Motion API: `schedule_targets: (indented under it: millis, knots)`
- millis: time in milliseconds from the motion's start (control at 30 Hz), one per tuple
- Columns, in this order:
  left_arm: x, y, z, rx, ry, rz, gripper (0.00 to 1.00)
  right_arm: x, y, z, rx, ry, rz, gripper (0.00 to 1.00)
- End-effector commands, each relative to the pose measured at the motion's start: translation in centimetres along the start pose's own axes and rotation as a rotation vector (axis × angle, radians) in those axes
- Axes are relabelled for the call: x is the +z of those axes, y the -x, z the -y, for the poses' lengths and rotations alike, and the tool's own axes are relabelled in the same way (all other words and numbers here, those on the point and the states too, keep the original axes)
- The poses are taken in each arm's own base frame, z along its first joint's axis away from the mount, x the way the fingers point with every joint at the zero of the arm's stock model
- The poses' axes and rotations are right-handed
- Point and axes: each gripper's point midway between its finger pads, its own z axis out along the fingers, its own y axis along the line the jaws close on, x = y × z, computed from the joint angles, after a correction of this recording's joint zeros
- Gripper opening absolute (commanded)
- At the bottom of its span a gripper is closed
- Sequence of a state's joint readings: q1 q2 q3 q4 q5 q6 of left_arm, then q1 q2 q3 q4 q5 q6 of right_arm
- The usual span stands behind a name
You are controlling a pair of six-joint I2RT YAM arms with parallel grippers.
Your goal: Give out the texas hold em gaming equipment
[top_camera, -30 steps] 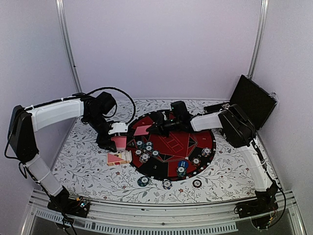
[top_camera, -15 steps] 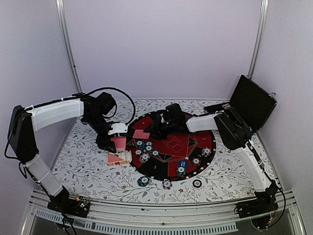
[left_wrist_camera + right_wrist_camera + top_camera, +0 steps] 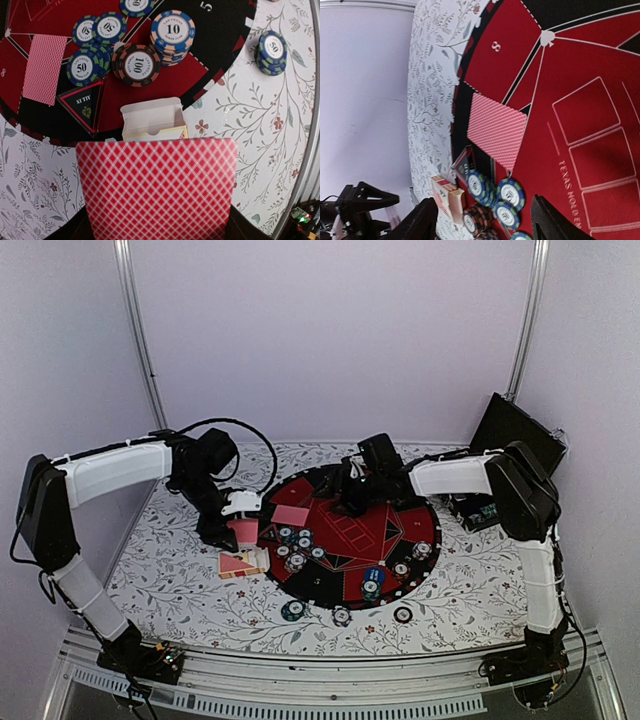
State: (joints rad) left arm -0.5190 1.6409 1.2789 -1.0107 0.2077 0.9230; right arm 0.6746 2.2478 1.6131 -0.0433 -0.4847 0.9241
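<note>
Left wrist view: a small card box (image 3: 152, 117) lies just off the mat's (image 3: 225, 30) rim with its top flap standing open. I can't tell what is inside, because the held card (image 3: 156, 185) covers its lower part. The left end effector (image 3: 243, 531) is clamped on that card just outside the mat's left rim, its red diamond-patterned back toward the wrist camera. A black case (image 3: 515, 440) stands open beyond the mat's right rear edge; its contents are too small to make out.

Plenty of writing can be read. On the mat near the box, a peach-and-blue stack (image 3: 173, 31) reads "10 POKER CLUB". A dark chip (image 3: 136, 64) reads "100", and the blue-green chips (image 3: 81, 67) read "50" under "LAS VEGAS". An outer stack (image 3: 272, 49), also marked "50", sits on the flowered tabletop (image 3: 280, 130) just off the mat. The mat itself carries "ALL IN" in a black triangle at its rim, the numerals "5" and "8", and words beginning "TEXAS HOLD".

A loose card (image 3: 496, 129) lies face down on the mat's red field near the "8", close to the chips. The right end effector (image 3: 485, 200) hangs over the mat with its fingers apart and nothing between them. Two more chips (image 3: 342, 616) lie on the tabletop off the mat's near edge.
</note>
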Motion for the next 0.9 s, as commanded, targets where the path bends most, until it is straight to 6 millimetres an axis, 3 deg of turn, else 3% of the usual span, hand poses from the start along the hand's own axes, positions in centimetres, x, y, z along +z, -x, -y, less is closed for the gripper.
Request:
schedule_targets:
  millis: [0, 133, 333, 533, 867]
  knots:
    - [-0.4, 0.9, -0.6, -0.004, 0.011, 0.018, 0.30, -3.7, -1.6, -4.4, -0.064, 0.143, -0.005, 0.72]
    - [-0.5, 1.2, -1.2, -0.011, 0.027, 0.022, 0.30, -4.0, -5.9, -7.6, -0.058, 0.293, -0.131, 0.76]
    - [-0.7, 1.8, -1.6, -0.023, 0.030, 0.038, 0.30, -2.3, -10.9, -10.3, -0.026, 0.416, -0.274, 0.79]
    - [-1.2, 2.4, -1.8, -0.024, 0.035, 0.054, 0.30, -0.5, -12.9, -11.5, -0.012, 0.465, -0.338, 0.79]
    - [-2.1, 3.5, -2.0, -0.028, 0.043, 0.094, 0.29, 1.3, -13.0, -12.6, 0.020, 0.506, -0.362, 0.77]
